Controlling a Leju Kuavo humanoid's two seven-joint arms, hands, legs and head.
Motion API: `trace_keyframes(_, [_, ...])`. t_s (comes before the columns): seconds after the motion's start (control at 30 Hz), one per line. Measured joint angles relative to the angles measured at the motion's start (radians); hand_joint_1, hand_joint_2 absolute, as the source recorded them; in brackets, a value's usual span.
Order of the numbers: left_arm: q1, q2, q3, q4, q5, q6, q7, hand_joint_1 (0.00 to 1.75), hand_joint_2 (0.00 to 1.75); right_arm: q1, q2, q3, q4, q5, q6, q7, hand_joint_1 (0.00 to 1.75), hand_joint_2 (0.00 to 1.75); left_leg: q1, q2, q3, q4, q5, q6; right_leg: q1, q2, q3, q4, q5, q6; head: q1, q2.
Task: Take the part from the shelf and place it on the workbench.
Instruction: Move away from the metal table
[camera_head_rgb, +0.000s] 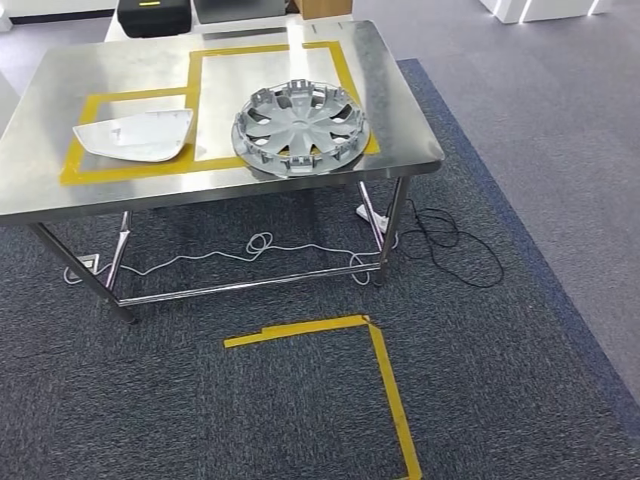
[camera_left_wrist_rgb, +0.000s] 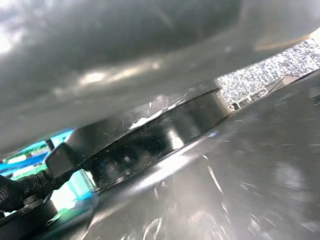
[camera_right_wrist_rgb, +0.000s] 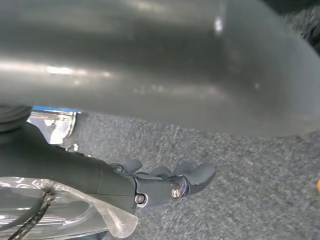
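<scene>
The wheel cover (camera_head_rgb: 302, 128) — a round silver plastic hubcap with curved spokes and a ring of clips along its rim — lies flat on the workbench (camera_head_rgb: 392, 100), a brushed stainless-steel table on tubular legs, at the right end of the yellow tape outline (camera_head_rgb: 136, 170) stuck to its top. Left of the hubcap, inside the same outline, lies a white, smooth panel (camera_head_rgb: 136, 135) shaped like a rounded wedge. Under the workbench a thin white cable (camera_head_rgb: 256, 245) loops over the speckled dark grey carpet (camera_head_rgb: 189, 410), and in front of the bench a yellow tape corner (camera_head_rgb: 377, 350) marks the floor. In the right wrist view the right hand (camera_right_wrist_rgb: 166, 182) hangs above the carpet, its dark fingers (camera_right_wrist_rgb: 196, 175) stretched out nearly straight and holding nothing. The left wrist view is a blur of glossy dark surfaces — the left hand's state cannot be told.
</scene>
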Motion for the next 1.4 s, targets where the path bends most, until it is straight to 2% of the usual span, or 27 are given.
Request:
trace_keyframes(0.03, [0.000, 0.000, 0.000, 0.000, 0.000, 0.002, 0.000, 0.00, 0.00, -0.001, 0.002, -0.001, 0.002, 0.001, -0.004, -0.006, 0.00, 0.00, -0.003, -0.001, 0.011, -0.026, -0.008, 0.008, 0.000, 0.000, -0.005, 0.000, 0.009, 0.007, 0.000, 0.000])
trace_keyframes(0.1, [0.001, 0.000, 0.000, 0.000, 0.000, 0.005, 0.000, 0.00, 0.00, -0.002, 0.005, -0.001, 0.006, 0.003, -0.015, -0.013, 0.00, 0.00, -0.006, 0.002, -0.005, -0.033, 0.007, 0.027, -0.004, 0.001, -0.013, -0.001, 0.019, 0.021, -0.001, 0.000])
trace_keyframes(0.13, [0.001, 0.000, 0.000, 0.000, 0.000, 0.006, 0.000, 0.00, 0.00, -0.002, 0.006, -0.002, 0.008, 0.004, -0.020, -0.015, 0.00, 0.00, -0.006, 0.004, -0.017, -0.035, 0.019, 0.037, -0.006, 0.002, -0.022, 0.009, 0.001, 0.026, 0.000, 0.000])
trace_keyframes(0.17, [0.002, 0.000, 0.000, 0.000, 0.000, 0.007, 0.000, 0.00, 0.00, -0.002, 0.006, -0.002, 0.011, 0.006, -0.022, -0.015, 0.00, 0.00, -0.006, 0.006, -0.032, -0.037, 0.032, 0.045, -0.007, 0.004, -0.036, 0.038, -0.038, 0.029, 0.001, 0.000])
trace_keyframes(0.23, [0.001, 0.000, 0.000, 0.000, 0.000, 0.007, 0.000, 0.00, 0.00, -0.002, 0.006, -0.002, 0.013, 0.012, -0.024, -0.015, 0.00, 0.00, -0.008, 0.009, -0.065, -0.037, 0.057, 0.055, -0.007, 0.007, -0.068, 0.149, -0.148, 0.032, 0.005, 0.000])
trace_keyframes(0.27, [0.001, 0.000, 0.000, 0.000, 0.000, 0.007, 0.000, 0.00, 0.00, -0.003, 0.006, -0.002, 0.014, 0.014, -0.024, -0.015, 0.00, 0.00, -0.010, 0.010, -0.082, -0.036, 0.070, 0.057, -0.007, 0.007, -0.079, 0.213, -0.185, 0.032, 0.006, 0.000])
trace_keyframes(0.3, [0.002, 0.000, 0.000, 0.000, 0.000, 0.007, 0.000, 0.00, 0.00, -0.003, 0.006, -0.002, 0.016, 0.016, -0.024, -0.014, 0.00, 0.00, -0.012, 0.010, -0.099, -0.034, 0.084, 0.057, -0.007, 0.007, -0.080, 0.262, -0.196, 0.032, 0.006, 0.000])
trace_keyframes(0.33, [0.002, 0.000, 0.000, 0.000, 0.000, 0.007, 0.000, 0.00, 0.00, -0.004, 0.006, -0.002, 0.017, 0.017, -0.023, -0.013, 0.00, 0.00, -0.014, 0.011, -0.117, -0.032, 0.096, 0.056, -0.007, 0.007, -0.067, 0.285, -0.180, 0.031, 0.006, 0.000])
trace_keyframes(0.37, [0.002, 0.000, 0.000, 0.000, 0.000, 0.007, 0.000, 0.00, 0.00, -0.004, 0.006, -0.002, 0.018, 0.018, -0.022, -0.012, 0.00, 0.00, -0.015, 0.012, -0.135, -0.028, 0.108, 0.055, -0.006, 0.007, -0.038, 0.273, -0.148, 0.030, 0.006, 0.000])
trace_keyframes(0.43, [0.001, 0.000, 0.000, 0.000, 0.000, 0.007, 0.000, 0.00, 0.00, -0.005, 0.006, -0.002, 0.018, 0.019, -0.019, -0.010, 0.00, 0.00, -0.016, 0.012, -0.165, -0.019, 0.129, 0.049, -0.004, 0.007, 0.070, 0.153, -0.104, 0.024, 0.007, 0.000])
trace_keyframes(0.5, [0.000, 0.000, 0.000, 0.000, 0.000, 0.007, 0.000, 0.00, 0.00, -0.010, 0.006, -0.002, 0.018, 0.020, -0.015, -0.010, 0.00, 0.00, -0.018, 0.012, -0.181, -0.013, 0.149, 0.039, -0.001, 0.008, 0.175, 0.000, -0.126, 0.016, 0.006, 0.000])
trace_keyframes(0.57, [0.001, -0.001, 0.001, 0.000, 0.002, 0.007, 0.000, 0.00, 0.00, -0.011, 0.008, -0.002, 0.019, 0.020, -0.013, -0.010, 0.00, 0.00, -0.017, 0.014, -0.187, -0.014, 0.171, 0.028, 0.004, 0.009, 0.201, -0.061, -0.144, 0.006, 0.007, 0.000])
trace_keyframes(0.63, [0.003, 0.000, 0.002, 0.000, 0.003, 0.007, 0.000, 0.00, 0.00, -0.009, 0.010, -0.002, 0.022, 0.018, -0.011, -0.008, 0.00, 0.00, -0.014, 0.011, -0.197, -0.007, 0.163, 0.015, 0.002, 0.006, 0.180, -0.060, -0.125, -0.007, 0.006, 0.000])
trace_keyframes(0.7, [0.006, 0.002, 0.002, 0.000, 0.003, 0.006, 0.001, 0.00, 0.00, -0.007, 0.012, -0.002, 0.024, 0.016, -0.009, -0.006, 0.00, 0.00, -0.010, 0.006, -0.215, 0.062, 0.079, 0.002, -0.001, 0.002, 0.157, -0.061, -0.101, -0.019, 0.000, 0.000])
trace_keyframes(0.77, [0.007, 0.002, 0.003, 0.000, 0.003, 0.006, 0.003, 0.00, 0.00, -0.006, 0.013, -0.002, 0.024, 0.015, -0.010, -0.006, 0.00, 0.00, -0.007, 0.005, -0.234, 0.187, -0.021, -0.008, 0.001, 0.000, 0.131, -0.055, -0.080, -0.024, -0.004, 0.000])
trace_keyframes(0.8, [0.007, 0.002, 0.003, 0.000, 0.003, 0.006, 0.003, 0.00, 0.00, -0.006, 0.013, -0.002, 0.024, 0.014, -0.010, -0.006, 0.00, 0.00, -0.006, 0.005, -0.237, 0.240, -0.042, -0.011, 0.002, -0.001, 0.117, -0.048, -0.071, -0.024, -0.004, 0.000])
trace_keyframes(0.87, [0.007, 0.003, 0.003, 0.000, 0.003, 0.006, 0.002, 0.00, 0.00, -0.006, 0.013, -0.002, 0.024, 0.013, -0.011, -0.006, 0.00, 0.00, -0.006, 0.005, -0.204, 0.260, -0.018, -0.010, 0.002, -0.003, 0.084, -0.031, -0.055, -0.023, -0.004, 0.000])
trace_keyframes(0.93, [0.006, 0.003, 0.003, 0.000, 0.002, 0.006, 0.002, 0.00, 0.00, -0.006, 0.013, -0.002, 0.024, 0.013, -0.013, -0.007, 0.00, 0.00, -0.007, 0.003, -0.116, 0.147, 0.026, -0.001, 0.003, -0.002, 0.052, -0.014, -0.043, -0.021, -0.004, 0.000])
trace_keyframes(1.0, [0.005, 0.003, 0.002, 0.000, 0.000, 0.007, 0.001, 0.00, 0.00, -0.007, 0.015, -0.002, 0.024, 0.014, -0.014, -0.007, 0.00, 0.00, -0.011, 0.000, -0.040, 0.019, 0.026, 0.013, 0.005, -0.001, 0.031, -0.005, -0.030, -0.014, -0.003, 0.000])
trace_keyframes(1.03, [0.005, 0.003, 0.002, 0.000, 0.000, 0.007, 0.001, 0.00, 0.00, -0.007, 0.015, -0.002, 0.025, 0.014, -0.014, -0.008, 0.00, 0.00, -0.014, -0.001, -0.025, -0.014, 0.020, 0.019, 0.005, -0.002, 0.023, -0.004, -0.021, -0.009, -0.003, 0.000])
trace_keyframes(1.13, [0.006, 0.003, 0.003, 0.000, 0.000, 0.007, 0.000, 0.00, 0.00, -0.005, 0.017, -0.002, 0.025, 0.014, -0.014, -0.008, 0.00, 0.00, -0.014, 0.002, -0.034, -0.040, 0.037, 0.041, 0.003, 0.000, 0.006, -0.004, -0.013, 0.009, -0.003, 0.000])
trace_keyframes(1.2, [0.005, 0.003, 0.003, 0.000, 0.000, 0.007, 0.000, 0.00, 0.00, -0.004, 0.017, -0.002, 0.025, 0.014, -0.014, -0.008, 0.00, 0.00, -0.009, 0.006, -0.052, -0.049, 0.059, 0.055, 0.003, 0.005, -0.021, 0.053, -0.077, 0.018, 0.001, 0.000])
trace_keyframes(1.27, [0.004, 0.002, 0.003, 0.000, 0.000, 0.007, 0.000, 0.00, 0.00, -0.004, 0.017, -0.002, 0.025, 0.014, -0.014, -0.007, 0.00, 0.00, -0.010, 0.008, -0.077, -0.048, 0.079, 0.061, 0.001, 0.008, -0.060, 0.181, -0.169, 0.024, 0.006, 0.000])
trace_keyframes(1.3, [0.004, 0.002, 0.003, 0.000, 0.000, 0.007, 0.000, 0.00, 0.00, -0.005, 0.017, -0.002, 0.025, 0.014, -0.014, -0.007, 0.00, 0.00, -0.011, 0.009, -0.090, -0.047, 0.089, 0.060, 0.000, 0.008, -0.071, 0.241, -0.193, 0.027, 0.007, 0.000])
trace_keyframes(1.33, [0.004, 0.002, 0.003, 0.000, 0.000, 0.007, 0.000, 0.00, 0.00, -0.005, 0.017, -0.002, 0.025, 0.014, -0.014, -0.007, 0.00, 0.00, -0.011, 0.011, -0.103, -0.045, 0.098, 0.059, -0.002, 0.008, -0.070, 0.274, -0.194, 0.030, 0.007, 0.000])
trace_keyframes(1.37, [0.004, 0.002, 0.003, 0.000, 0.000, 0.007, 0.000, 0.00, 0.00, -0.004, 0.017, -0.002, 0.025, 0.014, -0.014, -0.007, 0.00, 0.00, -0.011, 0.012, -0.116, -0.043, 0.107, 0.057, -0.003, 0.008, -0.053, 0.273, -0.173, 0.032, 0.007, 0.000])
trace_keyframes(1.4, [0.004, 0.002, 0.003, 0.000, 0.000, 0.007, 0.000, 0.00, 0.00, -0.005, 0.017, -0.002, 0.025, 0.014, -0.014, -0.007, 0.00, 0.00, -0.009, 0.012, -0.130, -0.039, 0.115, 0.053, -0.005, 0.007, -0.015, 0.232, -0.141, 0.034, 0.007, 0.000])
